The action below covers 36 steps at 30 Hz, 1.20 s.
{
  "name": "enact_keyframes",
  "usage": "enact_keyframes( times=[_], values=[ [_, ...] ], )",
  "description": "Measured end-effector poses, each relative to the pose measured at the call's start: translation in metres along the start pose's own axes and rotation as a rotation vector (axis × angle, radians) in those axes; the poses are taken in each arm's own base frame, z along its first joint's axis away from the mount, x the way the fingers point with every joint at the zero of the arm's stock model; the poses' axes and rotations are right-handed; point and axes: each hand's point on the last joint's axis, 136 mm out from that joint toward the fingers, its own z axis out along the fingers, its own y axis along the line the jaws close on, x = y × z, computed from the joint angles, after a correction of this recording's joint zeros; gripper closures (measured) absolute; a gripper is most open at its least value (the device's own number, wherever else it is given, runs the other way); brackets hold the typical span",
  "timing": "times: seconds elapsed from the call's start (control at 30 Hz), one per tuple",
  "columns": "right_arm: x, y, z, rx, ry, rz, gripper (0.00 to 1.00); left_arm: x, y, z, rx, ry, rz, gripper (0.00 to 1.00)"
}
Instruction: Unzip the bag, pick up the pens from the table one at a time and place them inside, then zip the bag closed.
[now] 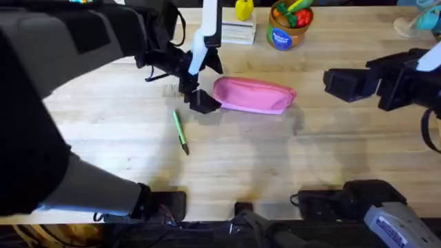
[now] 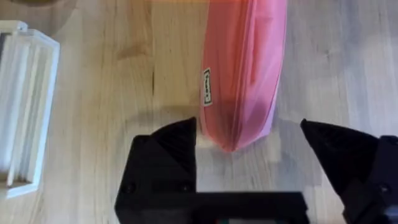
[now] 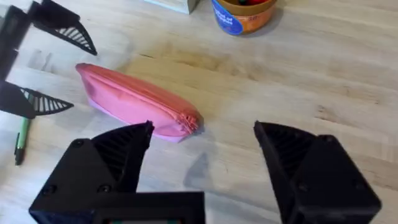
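The pink bag (image 1: 255, 95) lies on the table (image 1: 275, 165) with its zipper running along the top and looking closed. My left gripper (image 1: 208, 86) is open at the bag's left end, one finger on either side of the tip, as the left wrist view shows with the bag (image 2: 242, 62) between my open gripper (image 2: 249, 140). A green pen (image 1: 180, 132) lies on the wood just in front of that gripper. My right gripper (image 1: 344, 84) hovers open to the right of the bag, apart from it; its camera sees the bag (image 3: 134, 102), the pen (image 3: 22, 140) and my gripper (image 3: 202, 143).
A round orange-brown tub of toy food (image 1: 282, 31) and a white rack (image 1: 238, 31) with a yellow toy stand at the back behind the bag. The rack (image 2: 25, 106) is beside the left gripper. Bare wood stretches in front of the bag.
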Motion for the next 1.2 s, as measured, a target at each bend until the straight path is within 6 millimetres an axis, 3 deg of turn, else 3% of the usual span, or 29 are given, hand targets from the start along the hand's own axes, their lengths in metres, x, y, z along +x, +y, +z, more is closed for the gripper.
enact_keyframes(
  times=[0.17,0.2,0.37,0.4,0.7,0.93,1.2],
  values=[
    [0.000,0.000,0.000,0.000,0.000,0.000,0.008,-0.005,-0.001,0.005,0.023,-0.057,-0.009,0.005],
    [0.000,0.000,0.000,0.000,0.000,0.000,0.008,-0.006,-0.002,0.005,0.025,-0.063,-0.011,0.075],
    [0.000,0.000,0.000,0.000,0.000,0.000,0.008,-0.007,-0.002,0.005,0.027,-0.069,-0.011,0.845],
    [0.000,0.000,0.000,0.000,0.000,0.000,0.008,-0.007,-0.002,0.005,0.026,-0.069,-0.007,0.923],
    [0.020,0.001,0.004,-0.008,0.087,0.021,0.008,-0.007,-0.002,0.005,0.027,-0.069,-0.008,0.954],
    [0.059,0.001,0.039,-0.063,0.280,0.019,0.008,-0.007,-0.002,0.005,0.028,-0.069,-0.008,0.955],
    [0.058,-0.007,0.071,-0.103,0.310,-0.219,0.008,-0.007,-0.002,0.005,0.028,-0.069,-0.008,0.955]
  ],
)
